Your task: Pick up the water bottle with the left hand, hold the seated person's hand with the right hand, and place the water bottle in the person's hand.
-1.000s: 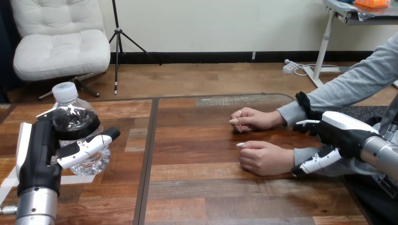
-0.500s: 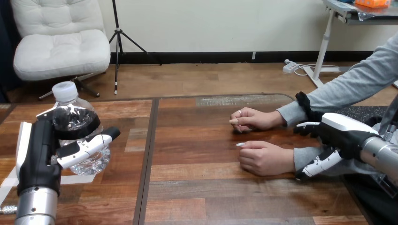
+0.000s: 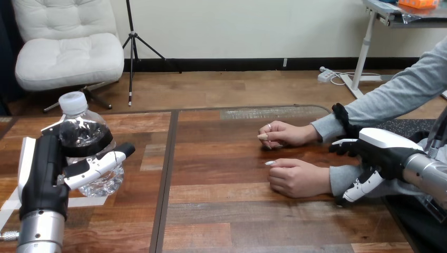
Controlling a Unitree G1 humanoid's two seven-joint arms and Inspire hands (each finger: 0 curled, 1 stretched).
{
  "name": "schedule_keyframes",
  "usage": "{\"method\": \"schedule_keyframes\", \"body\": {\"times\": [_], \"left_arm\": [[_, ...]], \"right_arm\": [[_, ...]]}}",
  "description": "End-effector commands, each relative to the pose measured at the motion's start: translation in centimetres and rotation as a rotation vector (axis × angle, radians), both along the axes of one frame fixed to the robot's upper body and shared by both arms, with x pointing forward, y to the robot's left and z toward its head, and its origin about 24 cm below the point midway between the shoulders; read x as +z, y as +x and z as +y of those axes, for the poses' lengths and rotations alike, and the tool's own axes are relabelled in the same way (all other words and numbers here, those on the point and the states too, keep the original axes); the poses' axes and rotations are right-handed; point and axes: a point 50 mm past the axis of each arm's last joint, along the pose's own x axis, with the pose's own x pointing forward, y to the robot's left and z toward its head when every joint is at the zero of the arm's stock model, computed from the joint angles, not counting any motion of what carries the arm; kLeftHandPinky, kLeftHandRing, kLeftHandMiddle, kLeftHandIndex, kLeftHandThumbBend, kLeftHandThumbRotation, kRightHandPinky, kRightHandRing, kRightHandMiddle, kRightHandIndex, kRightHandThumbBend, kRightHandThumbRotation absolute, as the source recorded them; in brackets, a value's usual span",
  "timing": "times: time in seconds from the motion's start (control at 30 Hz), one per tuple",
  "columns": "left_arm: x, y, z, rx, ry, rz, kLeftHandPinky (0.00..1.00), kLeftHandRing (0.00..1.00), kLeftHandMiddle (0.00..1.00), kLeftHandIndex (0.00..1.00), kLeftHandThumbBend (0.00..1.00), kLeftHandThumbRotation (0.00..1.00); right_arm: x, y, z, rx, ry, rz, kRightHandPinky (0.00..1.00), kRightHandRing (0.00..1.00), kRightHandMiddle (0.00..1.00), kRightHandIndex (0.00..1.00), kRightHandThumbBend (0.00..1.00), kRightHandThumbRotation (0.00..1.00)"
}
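Note:
A clear water bottle (image 3: 90,148) with a white cap stands upright at the table's left. My left hand (image 3: 43,171) is shut on it, thumb across its front and fingers round its back. The person's two hands rest loosely curled on the table at right, the far hand (image 3: 285,134) and the near hand (image 3: 298,178). My right hand (image 3: 384,150) hangs open over the grey sleeve (image 3: 343,176) behind the near hand, its fingers on the far side and its thumb on the near side. I cannot tell whether it touches the sleeve.
The wooden table (image 3: 232,221) has a dark seam (image 3: 164,184) running front to back just right of the bottle. White tape (image 3: 9,204) marks its left part. The person's other grey sleeve (image 3: 392,97) crosses the far right.
My right hand has barely moved. The left hand, the bottle and the person's hands have not moved.

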Motion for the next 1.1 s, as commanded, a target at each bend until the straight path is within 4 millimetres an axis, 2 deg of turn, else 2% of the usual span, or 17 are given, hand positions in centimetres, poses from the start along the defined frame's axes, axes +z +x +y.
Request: {"method": "schedule_keyframes", "body": {"times": [0.0,0.33,1.07], "left_arm": [[3.0,0.9,-0.4,-0.030,0.029,-0.130,0.31,0.36,0.40,0.41,0.70,0.00],[3.0,0.9,-0.4,-0.030,0.021,-0.130,0.31,0.36,0.40,0.41,0.70,0.00],[3.0,0.6,-0.5,-0.024,0.018,-0.124,0.30,0.36,0.40,0.41,0.69,0.00]], "right_arm": [[4.1,2.5,1.2,0.051,-0.027,-0.146,0.78,0.86,0.87,0.87,1.00,0.22],[4.0,2.6,1.6,0.078,-0.046,-0.154,0.73,0.83,0.85,0.84,1.00,0.25],[3.5,2.9,2.3,0.090,-0.115,-0.129,0.63,0.75,0.79,0.79,1.00,0.26]]}}
